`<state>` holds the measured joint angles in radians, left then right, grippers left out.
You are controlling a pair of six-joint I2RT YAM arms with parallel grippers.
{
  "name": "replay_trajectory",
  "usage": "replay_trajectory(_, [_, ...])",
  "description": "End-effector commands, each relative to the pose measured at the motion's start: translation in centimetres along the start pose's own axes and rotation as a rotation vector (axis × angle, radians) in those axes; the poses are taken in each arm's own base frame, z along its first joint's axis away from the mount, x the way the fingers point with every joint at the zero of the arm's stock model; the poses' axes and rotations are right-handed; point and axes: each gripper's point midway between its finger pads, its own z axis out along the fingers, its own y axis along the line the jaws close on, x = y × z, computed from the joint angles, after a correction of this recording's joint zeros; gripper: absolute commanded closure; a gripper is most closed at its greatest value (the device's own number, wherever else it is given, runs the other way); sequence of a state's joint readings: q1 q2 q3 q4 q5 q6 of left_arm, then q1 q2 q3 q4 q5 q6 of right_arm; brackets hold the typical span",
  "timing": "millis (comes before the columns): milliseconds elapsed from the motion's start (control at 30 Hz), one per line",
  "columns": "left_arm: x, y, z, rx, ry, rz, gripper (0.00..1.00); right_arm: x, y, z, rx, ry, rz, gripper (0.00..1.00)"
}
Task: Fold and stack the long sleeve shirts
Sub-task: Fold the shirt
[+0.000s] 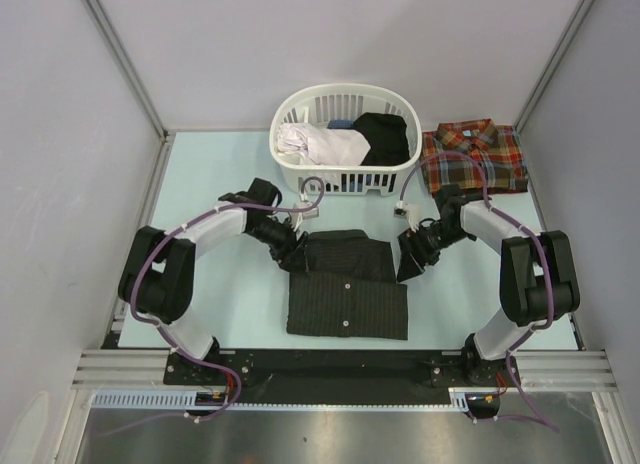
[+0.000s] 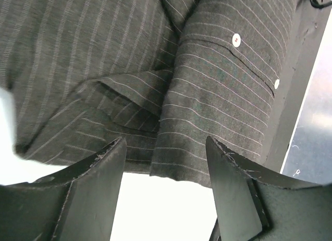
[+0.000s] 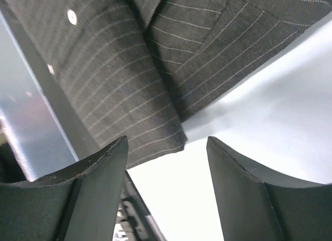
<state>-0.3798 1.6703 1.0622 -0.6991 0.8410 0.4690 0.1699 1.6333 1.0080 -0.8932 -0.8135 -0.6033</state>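
The black pinstriped shirt (image 1: 345, 284) lies folded in the middle of the table, with small pale buttons down its front. It fills the upper part of the left wrist view (image 2: 155, 69) and of the right wrist view (image 3: 129, 59). The plaid flannel shirt (image 1: 474, 156) lies folded at the back right. My left gripper (image 1: 291, 256) is open and empty at the pinstriped shirt's left edge (image 2: 166, 163). My right gripper (image 1: 408, 264) is open and empty at the shirt's right edge (image 3: 166, 163).
A white laundry basket (image 1: 346, 180) with white and black clothes stands at the back centre, just behind both grippers. The table's near edge with a black rail (image 1: 330, 359) lies close below the pinstriped shirt. Grey walls enclose the left, right and back sides.
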Motion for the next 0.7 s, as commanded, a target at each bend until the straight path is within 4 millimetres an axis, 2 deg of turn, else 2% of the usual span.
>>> replay_trajectory(0, [0.3,-0.5,1.0,0.018,0.003,0.001,0.32,1.2,-0.9,0.8,0.028,0.053,-0.085,0.33])
replay_trajectory(67, [0.9,-0.5,1.2,0.013,0.018,-0.002,0.31,1.6,-0.7,1.2,0.022,0.062,-0.088,0.34])
replay_trajectory(167, [1.5,-0.4,1.2,-0.005,0.036,0.005,0.34,2.3,0.1,1.8,-0.002,0.063,-0.090,0.45])
replay_trajectory(200, [1.7,-0.3,1.1,-0.013,0.038,0.008,0.36,2.2,0.1,2.0,0.012,0.065,-0.118,0.54])
replay_trajectory(267, [2.1,-0.5,1.1,-0.014,0.041,0.004,0.42,2.3,0.5,2.2,0.013,0.067,-0.121,0.64])
replay_trajectory(300, [2.2,-0.5,1.1,-0.017,0.040,0.003,0.44,2.1,0.7,2.2,0.019,0.058,-0.134,0.73])
replay_trajectory(400, [2.4,-0.9,0.8,-0.025,0.031,0.004,0.56,1.5,1.3,1.9,0.020,0.048,-0.144,0.90])
replay_trajectory(467, [2.4,-1.1,0.4,-0.041,0.025,0.022,0.63,1.2,1.5,1.6,0.028,0.043,-0.153,0.97])
replay_trajectory(567, [2.6,-1.1,0.0,-0.060,0.023,0.025,0.74,0.6,1.6,1.0,0.051,0.030,-0.166,1.00])
replay_trajectory(600, [2.6,-1.2,-0.1,-0.060,0.024,0.023,0.82,0.6,1.7,0.8,0.050,0.031,-0.159,1.00])
replay_trajectory(667, [2.1,-1.1,-0.7,-0.074,0.004,0.027,0.88,0.2,1.9,0.5,0.060,0.016,-0.170,1.00])
